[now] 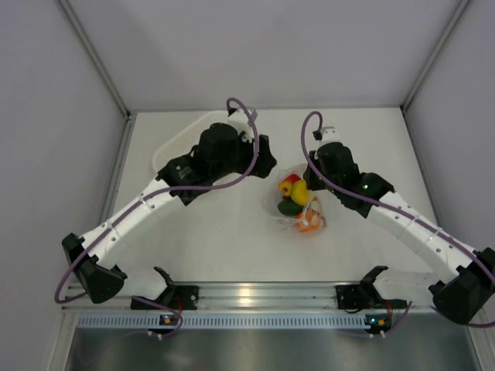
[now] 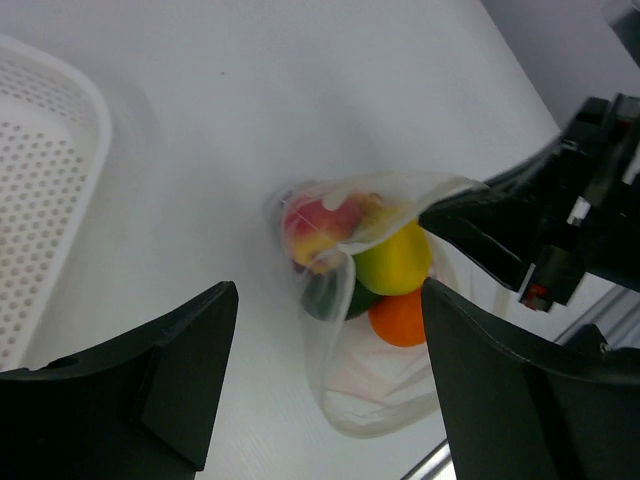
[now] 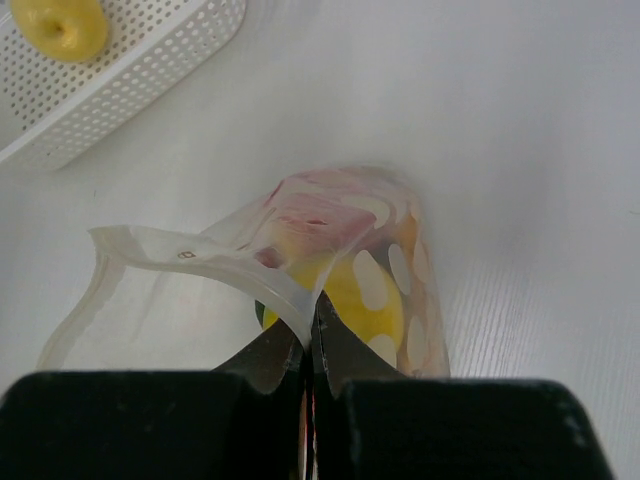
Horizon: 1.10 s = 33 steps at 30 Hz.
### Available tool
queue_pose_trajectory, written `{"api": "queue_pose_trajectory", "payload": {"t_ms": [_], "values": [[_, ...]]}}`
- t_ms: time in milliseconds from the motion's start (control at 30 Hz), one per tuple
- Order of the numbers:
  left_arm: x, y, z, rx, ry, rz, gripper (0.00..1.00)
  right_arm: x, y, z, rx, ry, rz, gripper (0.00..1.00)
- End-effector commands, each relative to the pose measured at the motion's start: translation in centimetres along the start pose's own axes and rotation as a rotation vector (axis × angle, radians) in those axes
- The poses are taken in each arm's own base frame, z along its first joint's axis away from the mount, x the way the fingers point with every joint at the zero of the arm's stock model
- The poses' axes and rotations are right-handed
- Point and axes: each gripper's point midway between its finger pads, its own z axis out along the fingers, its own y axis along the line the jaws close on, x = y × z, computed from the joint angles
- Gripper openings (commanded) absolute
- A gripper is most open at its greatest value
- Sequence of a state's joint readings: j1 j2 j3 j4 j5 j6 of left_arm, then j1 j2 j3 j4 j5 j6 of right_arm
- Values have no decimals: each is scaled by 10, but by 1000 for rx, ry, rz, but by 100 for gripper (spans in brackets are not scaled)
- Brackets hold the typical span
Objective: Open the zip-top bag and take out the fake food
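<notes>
The zip-top bag (image 1: pixel 300 207) lies on the table between the arms, clear with white dots (image 3: pixel 400 270), its mouth open. Inside it I see fake food: a red apple (image 2: pixel 320 222), a yellow lemon (image 2: pixel 398 260), an orange (image 2: pixel 402 320) and a dark green avocado (image 2: pixel 335 297). My right gripper (image 3: pixel 314 325) is shut on the bag's rim and holds that edge up; the left wrist view shows it at the bag's right side (image 2: pixel 470 222). My left gripper (image 2: pixel 328 292) hangs open above the bag, one finger on each side, touching nothing.
A white perforated basket (image 1: pixel 174 147) stands at the back left, partly under the left arm, its rim (image 2: pixel 60 200) close to the left gripper. A yellow pear (image 3: pixel 60 25) lies in the basket (image 3: pixel 140 65). The aluminium rail (image 1: pixel 247 297) runs along the near edge.
</notes>
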State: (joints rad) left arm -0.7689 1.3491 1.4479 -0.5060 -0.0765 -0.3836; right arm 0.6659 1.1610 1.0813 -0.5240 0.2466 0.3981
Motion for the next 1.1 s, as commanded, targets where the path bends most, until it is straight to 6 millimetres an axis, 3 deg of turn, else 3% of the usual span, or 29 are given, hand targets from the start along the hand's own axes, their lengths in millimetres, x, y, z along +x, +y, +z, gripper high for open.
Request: {"api": "queue_pose_trajectory", "payload": {"t_ms": [0, 33, 133, 233, 467, 700, 800, 1067], "values": [[3, -35, 2, 58, -43, -1, 77, -25, 3, -16, 1, -80, 33, 0], [10, -55, 0, 101, -39, 16, 74, -22, 0, -15, 13, -76, 31, 0], [30, -85, 5, 169, -6, 19, 67, -18, -4, -17, 25, -86, 44, 0], [46, -102, 14, 181, 11, 19, 65, -16, -7, -19, 31, -95, 54, 0], [77, -98, 50, 114, 41, 9, 63, -10, -18, -28, 49, -133, 87, 0], [96, -93, 88, 42, 67, 14, 62, 0, -29, -38, 58, -160, 101, 0], [102, -99, 103, 60, 79, 5, 62, 10, -33, -39, 63, -150, 99, 0], [127, -121, 139, 125, 164, -39, 77, 31, -43, -43, 65, -130, 86, 0]]}}
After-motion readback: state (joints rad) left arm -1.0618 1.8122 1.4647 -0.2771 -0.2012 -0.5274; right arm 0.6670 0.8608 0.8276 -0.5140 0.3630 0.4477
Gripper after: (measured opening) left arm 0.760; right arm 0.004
